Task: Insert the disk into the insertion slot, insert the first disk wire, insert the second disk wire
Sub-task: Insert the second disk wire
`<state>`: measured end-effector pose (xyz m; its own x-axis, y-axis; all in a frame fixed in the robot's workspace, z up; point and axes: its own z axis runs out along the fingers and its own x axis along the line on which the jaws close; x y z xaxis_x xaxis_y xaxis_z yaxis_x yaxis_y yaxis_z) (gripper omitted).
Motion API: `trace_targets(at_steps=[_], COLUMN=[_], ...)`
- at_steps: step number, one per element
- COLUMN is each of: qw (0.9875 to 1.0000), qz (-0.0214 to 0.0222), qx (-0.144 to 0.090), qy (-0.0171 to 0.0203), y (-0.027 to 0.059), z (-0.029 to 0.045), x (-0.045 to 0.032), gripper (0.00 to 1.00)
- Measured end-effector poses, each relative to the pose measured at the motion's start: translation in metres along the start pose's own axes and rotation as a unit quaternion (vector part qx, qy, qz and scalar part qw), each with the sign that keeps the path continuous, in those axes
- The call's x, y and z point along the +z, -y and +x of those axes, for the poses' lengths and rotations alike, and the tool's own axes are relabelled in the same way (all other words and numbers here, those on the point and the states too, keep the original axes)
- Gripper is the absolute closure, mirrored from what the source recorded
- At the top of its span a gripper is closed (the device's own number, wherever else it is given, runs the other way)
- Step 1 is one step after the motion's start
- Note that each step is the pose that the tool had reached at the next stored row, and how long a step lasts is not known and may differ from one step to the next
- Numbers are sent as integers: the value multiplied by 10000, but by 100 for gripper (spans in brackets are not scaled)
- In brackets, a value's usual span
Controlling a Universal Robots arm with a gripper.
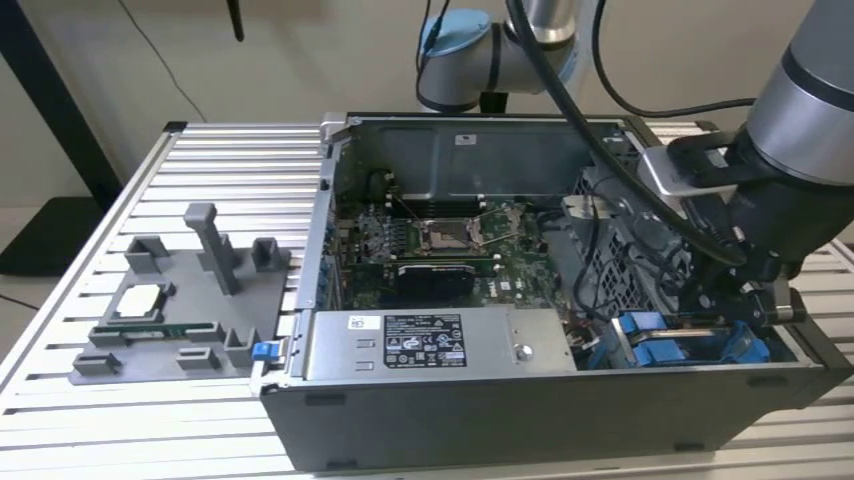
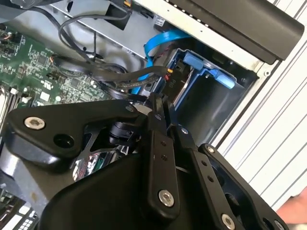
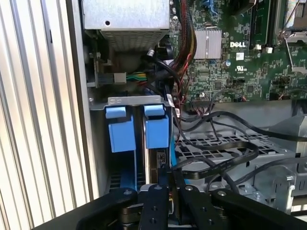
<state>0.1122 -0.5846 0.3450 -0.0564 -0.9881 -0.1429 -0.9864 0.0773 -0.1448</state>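
Observation:
The disk sits in the insertion slot of the grey drive cage, its blue carrier front standing beside another blue-fronted carrier. In the second wrist view the disk's blue frame lies in the case's corner. My gripper hangs right at the disk's connector end, with its black fingers pressed together on a black wire plug. A bundle of black wires runs from that plug toward the motherboard. In the exterior view the gripper is low in the case at the blue carriers.
The open computer case lies on a slatted table. Loose black cables drape over the perforated cage. A blue flat cable curves near the disk. The motherboard and power supply fill the case. A grey fixture stands at the exterior view's left.

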Motion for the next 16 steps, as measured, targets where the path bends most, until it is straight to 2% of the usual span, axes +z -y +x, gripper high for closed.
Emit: trace_targets(at_steps=[10,16], qw=[10000,10000], qz=[-2,-2], qx=[6,5], qy=[33,34], y=[27,26], z=[19,33], x=[51,81], gripper=[100,100])
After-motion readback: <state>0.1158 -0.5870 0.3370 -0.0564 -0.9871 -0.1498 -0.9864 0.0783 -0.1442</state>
